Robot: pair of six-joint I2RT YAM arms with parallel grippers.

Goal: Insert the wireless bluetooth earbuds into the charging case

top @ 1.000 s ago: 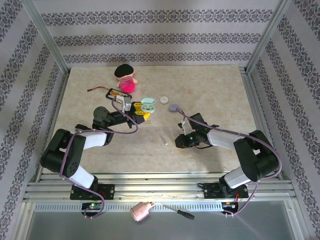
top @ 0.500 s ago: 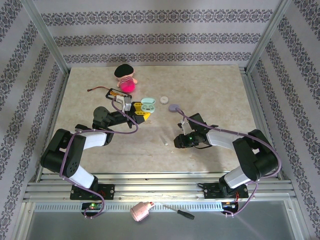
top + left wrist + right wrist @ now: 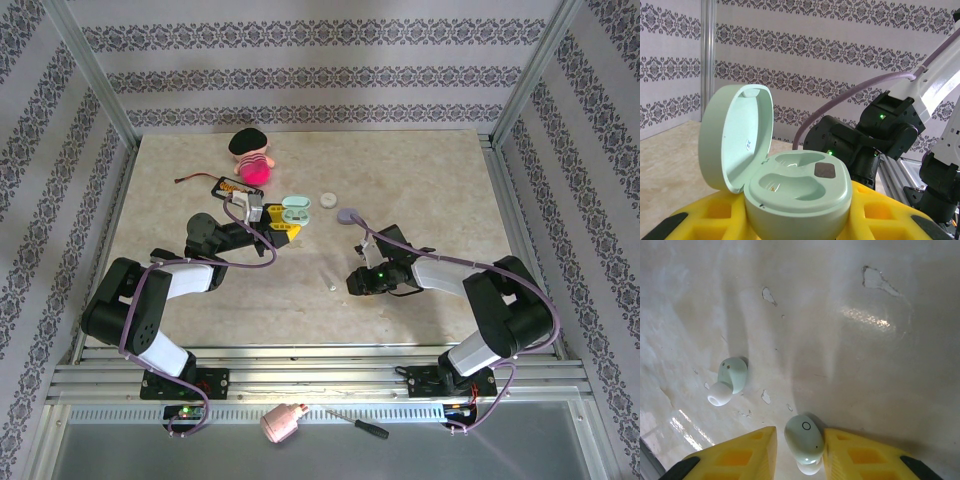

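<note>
The right gripper point(image 3: 799, 432) has its yellow jaws spread on the beige marble-patterned tabletop point(image 3: 850, 340), straddling a small pale mint earbud point(image 3: 804, 441) that lies near the right finger with a sliver of gap at the left one. A second pale mint earbud with a white tip point(image 3: 729, 381) rests loose on the table just beyond, to the left. The left gripper point(image 3: 795, 200) pinches the base of the open mint-green pebble-shaped charging case point(image 3: 775, 170), lid upright and both sockets bare, with a lilac round case point(image 3: 347, 214), a white round case point(image 3: 327, 200) and a pink plush doll point(image 3: 251, 160) farther back.
</note>
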